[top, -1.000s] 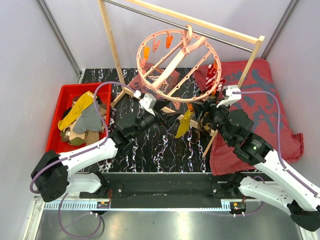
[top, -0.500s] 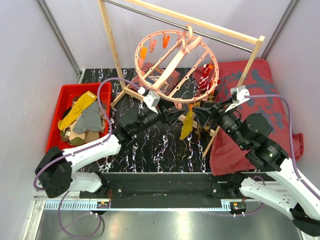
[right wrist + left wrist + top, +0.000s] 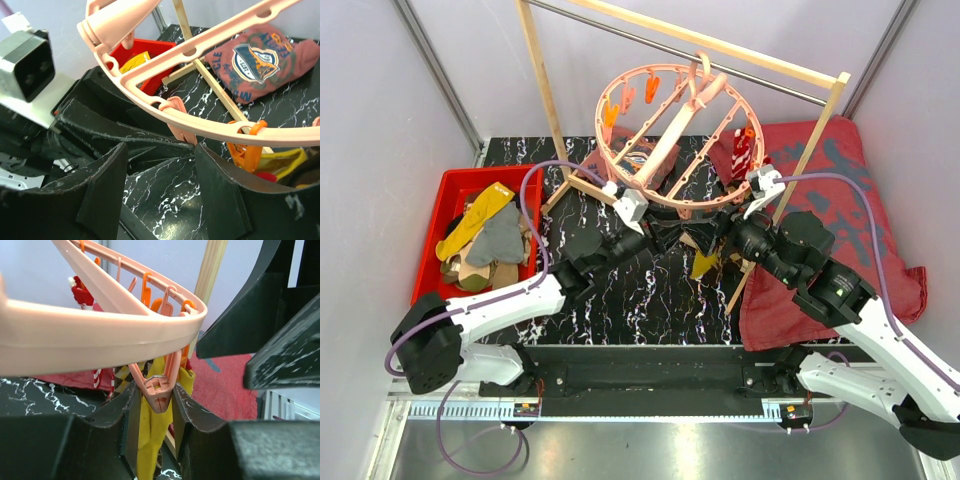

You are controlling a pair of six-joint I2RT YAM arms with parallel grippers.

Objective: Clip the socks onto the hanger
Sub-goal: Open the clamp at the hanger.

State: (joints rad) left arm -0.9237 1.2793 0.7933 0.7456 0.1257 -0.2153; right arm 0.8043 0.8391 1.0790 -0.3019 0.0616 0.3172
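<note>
The salmon-pink ring hanger point(image 3: 672, 135) hangs tilted from the wooden rack. In the left wrist view my left gripper point(image 3: 156, 396) is shut on a pink clip point(image 3: 159, 388) under the hanger rim point(image 3: 100, 335), with both fingers pressing its sides. A mustard-yellow sock point(image 3: 150, 440) hangs just behind that clip, beside an orange clip point(image 3: 247, 150). My right gripper point(image 3: 160, 165) stands open under the rim point(image 3: 200, 119) with nothing between its fingers. From above, the left gripper point(image 3: 665, 235) and right gripper point(image 3: 720, 232) face each other, with the yellow sock point(image 3: 705, 262) below them. A red-white striped sock point(image 3: 743, 150) hangs clipped on the right.
A red bin point(image 3: 432, 215) at the left holds several socks, including yellow point(image 3: 475, 215) and grey point(image 3: 500, 240). A large dark-red cloth point(image 3: 840, 190) lies at the right. The wooden rack's legs point(image 3: 542, 90) stand around the hanger. A reddish printed cloth point(image 3: 260, 60) lies under it.
The left jaws have closed from wide onto the pink clip. The right arm swung out and came back in toward the left gripper. The hanger has rocked and the yellow sock shifted right and lower.
</note>
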